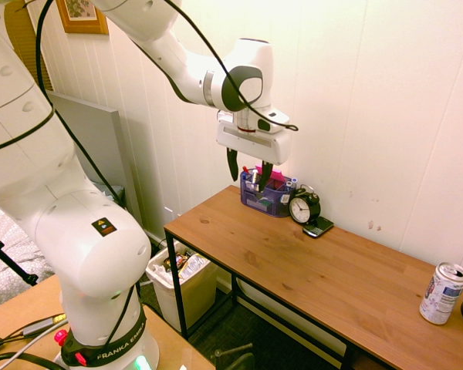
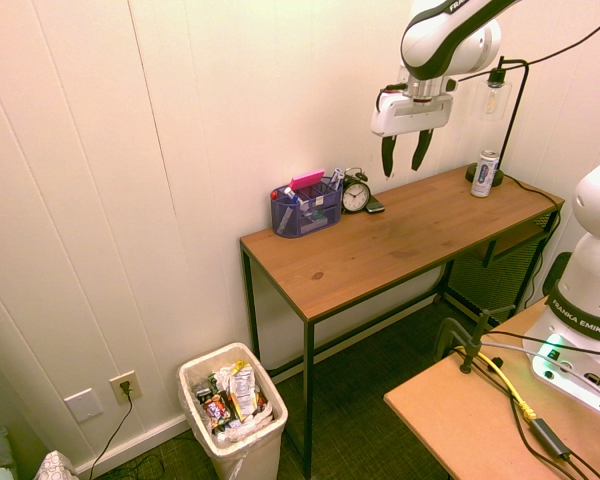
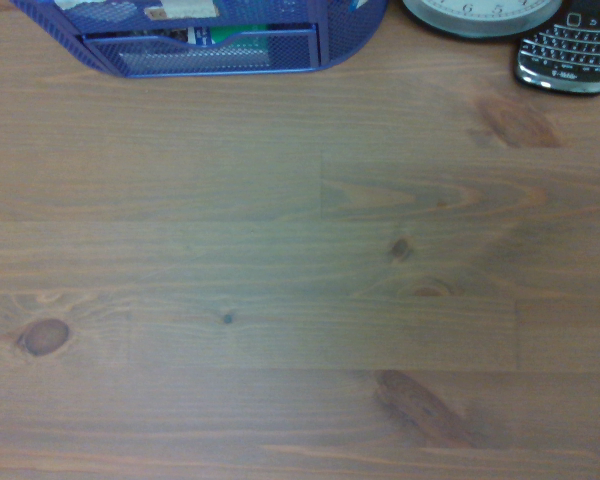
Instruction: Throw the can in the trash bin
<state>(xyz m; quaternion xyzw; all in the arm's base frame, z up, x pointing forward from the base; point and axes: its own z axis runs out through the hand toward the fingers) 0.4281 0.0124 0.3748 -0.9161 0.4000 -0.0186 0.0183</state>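
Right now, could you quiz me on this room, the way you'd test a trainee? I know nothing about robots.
1. True or false: the gripper is holding the can.
2. What stands between the blue desk organiser and the phone on the wooden table?
A. a lamp
B. a black alarm clock
C. a mug
3. Fill in: the trash bin stands on the ____, beside the table's end, already holding rubbish.

Key
1. False: its fingers hang open and empty above the table, and the can stands upright at the table's far end.
2. B
3. floor
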